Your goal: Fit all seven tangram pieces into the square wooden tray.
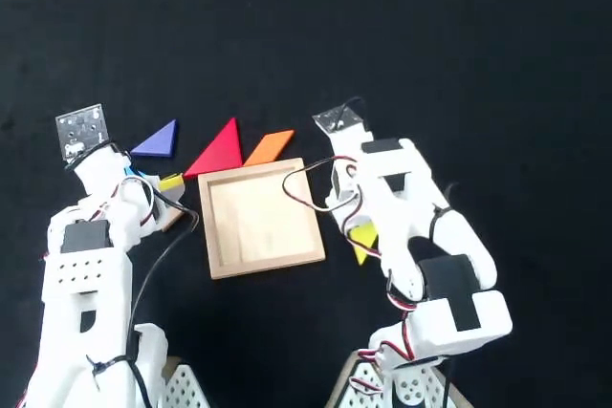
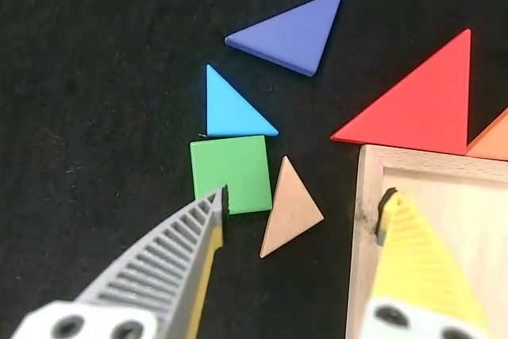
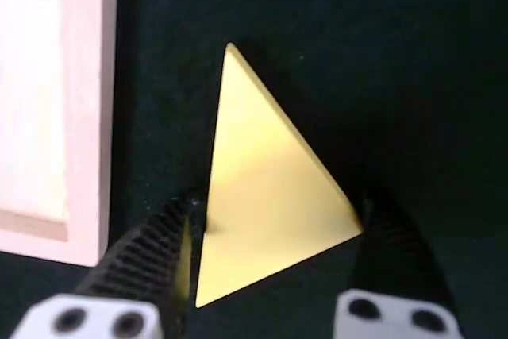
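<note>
While the square wooden tray [image 1: 268, 262] sits in the middle of the black counter [image 1: 430, 64], showing its pale wooden floor, every piece I can see lies outside it. Along its far edge are a red triangle [image 1: 220, 150] touching the rim and an orange piece [image 1: 270, 146] beside that, with a purple triangle [image 1: 158, 140] farther out. Near the tray's left side lie a blue triangle [image 2: 230, 109], a green square [image 2: 230, 174] just under it, and a tan triangle [image 2: 290, 208].

The left gripper [image 2: 304, 200] hangs with its jaws spread wide and nothing held. One is over the green square's edge and the other over the tray's rim.

Just off the tray's right side, a flat yellow triangle [image 3: 262, 196] lies on the counter. Its narrowest tip points away from the right gripper [image 3: 278, 212], and its length runs roughly along the tray's rim [image 3: 107, 117]. Those jaws stand on either side of its wide end; I cannot tell whether they touch it.
</note>
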{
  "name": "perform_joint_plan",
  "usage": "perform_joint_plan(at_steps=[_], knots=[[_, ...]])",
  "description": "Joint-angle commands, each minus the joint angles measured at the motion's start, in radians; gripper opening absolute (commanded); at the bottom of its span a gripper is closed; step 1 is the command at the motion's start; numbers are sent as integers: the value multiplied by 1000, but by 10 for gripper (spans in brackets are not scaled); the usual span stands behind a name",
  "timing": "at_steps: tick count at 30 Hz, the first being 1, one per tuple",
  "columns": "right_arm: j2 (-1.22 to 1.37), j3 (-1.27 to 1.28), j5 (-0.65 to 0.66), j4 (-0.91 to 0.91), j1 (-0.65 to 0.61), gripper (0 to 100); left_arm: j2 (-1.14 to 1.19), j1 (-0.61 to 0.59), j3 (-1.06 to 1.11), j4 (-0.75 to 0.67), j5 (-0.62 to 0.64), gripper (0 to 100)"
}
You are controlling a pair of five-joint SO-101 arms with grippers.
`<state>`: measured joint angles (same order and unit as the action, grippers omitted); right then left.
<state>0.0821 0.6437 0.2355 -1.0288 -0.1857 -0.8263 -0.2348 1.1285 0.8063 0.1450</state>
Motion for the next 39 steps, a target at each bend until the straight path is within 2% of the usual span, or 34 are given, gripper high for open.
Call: perform_joint_plan(at_steps=[1, 4, 9, 14, 18, 25, 32, 39], knots=[[8, -15, -23, 0, -3, 178, -3, -13, -2, -20, 5, 310], [-18, -24, -20, -14, -9, 178, -3, -13, -1, -21, 5, 310], [-196, -73, -25, -140, -15, 177, -3, -15, 19, -58, 5, 310], [-394, -85, -44, -213, -137, 177, -3, -16, 21, -63, 5, 310], [-458, -94, -91, -176, -256, 177, -5, -73, 12, -64, 8, 310], [-291, -331, -103, -196, -358, 177, -5, -180, -2, -78, 81, 310], [42, -604, -299, -270, -443, 177, -5, -225, 5, -94, 83, 310], [255, -648, -427, -250, -566, 177, -5, -265, 5, -115, 112, 310]])
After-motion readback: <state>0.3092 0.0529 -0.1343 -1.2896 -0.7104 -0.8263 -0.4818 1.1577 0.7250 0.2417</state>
